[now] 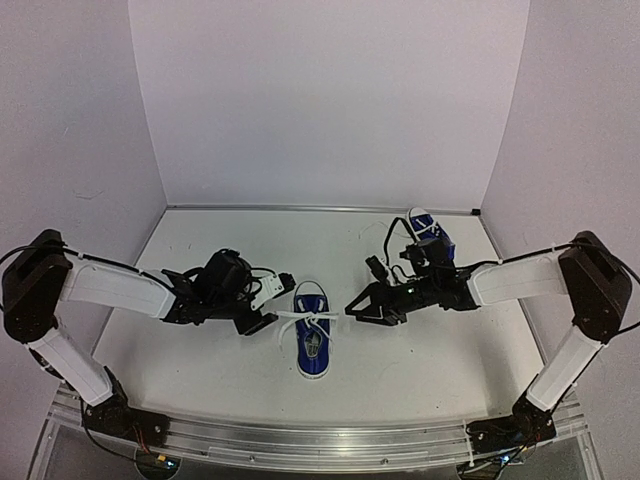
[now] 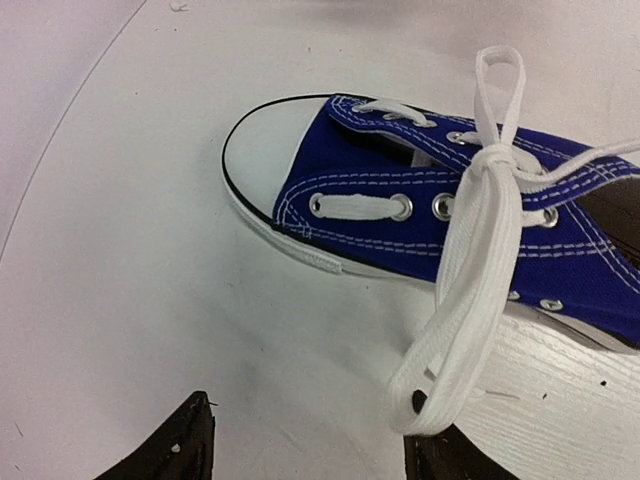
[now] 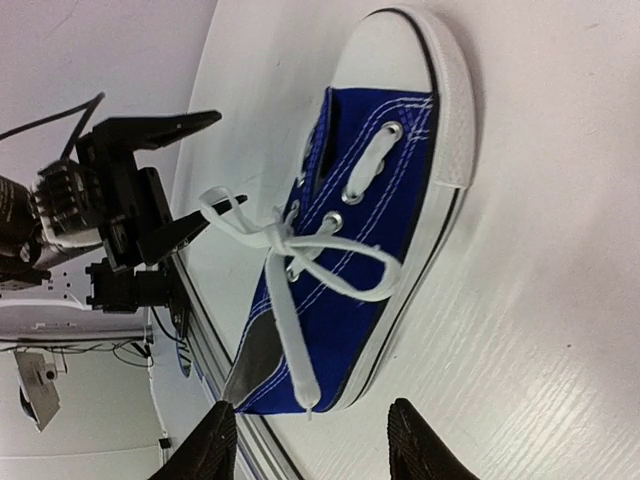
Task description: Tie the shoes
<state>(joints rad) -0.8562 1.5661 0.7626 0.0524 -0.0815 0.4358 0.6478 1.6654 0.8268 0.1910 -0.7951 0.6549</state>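
The near shoe (image 1: pixel 312 342) is sitting mid-table between both grippers, its bow (image 1: pixel 308 320) tied; one loop (image 2: pixel 460 330) is reaching the left gripper (image 1: pixel 272 302), whose jaws are standing apart, gripping nothing, though contact is hard to judge. The right gripper (image 1: pixel 357 310) is hanging open and empty just right of it. The far shoe (image 1: pixel 428 230) is lying far right, partly hidden behind the right arm (image 1: pixel 510 280).
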